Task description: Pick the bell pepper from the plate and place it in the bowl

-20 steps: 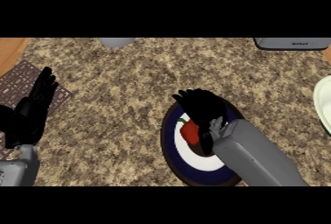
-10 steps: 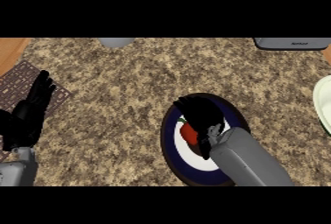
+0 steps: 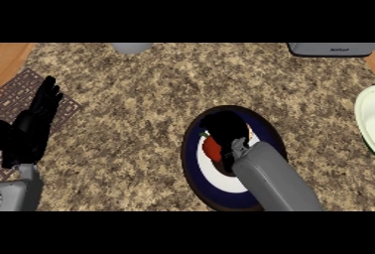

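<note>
Red bell pepper (image 3: 212, 148), green-stemmed, half-hidden

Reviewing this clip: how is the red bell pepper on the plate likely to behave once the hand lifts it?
The bell pepper looks small and rounded, so it would probably roll if it slipped back onto the plate. Its smooth red skin may be slippery. The right hand covers most of it, which suggests it is light enough for one hand. The left hand rests open at the left edge.

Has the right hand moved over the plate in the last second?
Yes. The right hand has pulled back from the far rim of the plate toward its middle, closing over the bell pepper.
</note>
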Action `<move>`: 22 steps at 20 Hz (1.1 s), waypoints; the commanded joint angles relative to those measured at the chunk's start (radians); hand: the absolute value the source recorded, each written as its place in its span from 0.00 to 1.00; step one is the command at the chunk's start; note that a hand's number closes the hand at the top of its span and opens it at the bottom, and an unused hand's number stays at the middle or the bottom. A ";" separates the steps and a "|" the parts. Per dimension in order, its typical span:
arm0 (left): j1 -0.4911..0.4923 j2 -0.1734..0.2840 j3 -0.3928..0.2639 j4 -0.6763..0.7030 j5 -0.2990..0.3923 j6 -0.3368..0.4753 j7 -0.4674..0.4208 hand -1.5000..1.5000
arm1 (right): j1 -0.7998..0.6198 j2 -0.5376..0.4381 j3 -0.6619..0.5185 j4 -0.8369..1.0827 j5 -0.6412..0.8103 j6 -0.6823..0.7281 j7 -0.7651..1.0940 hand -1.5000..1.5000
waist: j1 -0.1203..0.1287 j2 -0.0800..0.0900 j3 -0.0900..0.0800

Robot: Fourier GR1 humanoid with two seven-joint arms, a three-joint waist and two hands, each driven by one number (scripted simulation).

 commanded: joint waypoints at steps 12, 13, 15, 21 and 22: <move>-0.040 -0.054 0.002 0.046 -0.060 0.010 -0.023 0.50 | -0.092 0.093 -0.053 0.241 0.081 -0.135 -0.173 1.00 | 0.001 0.002 0.000; 0.049 -0.066 -0.027 -0.073 -0.076 0.021 0.006 0.50 | -0.014 0.061 -0.036 0.202 0.119 -0.203 -0.208 1.00 | 0.002 0.000 0.001; -0.044 -0.023 0.037 0.053 -0.033 -0.021 -0.020 0.50 | -0.072 0.081 -0.057 0.221 0.158 -0.264 -0.180 1.00 | 0.000 0.002 0.000; 0.012 -0.031 0.025 -0.028 -0.038 -0.004 0.004 0.50 | -0.030 -0.066 -0.423 0.190 0.091 -0.354 0.150 1.00 | -0.045 -0.005 0.002; 0.021 -0.027 0.037 -0.009 -0.041 0.003 0.001 0.50 | -0.022 -0.086 -0.491 0.184 0.075 -0.386 0.204 1.00 | -0.065 -0.005 0.001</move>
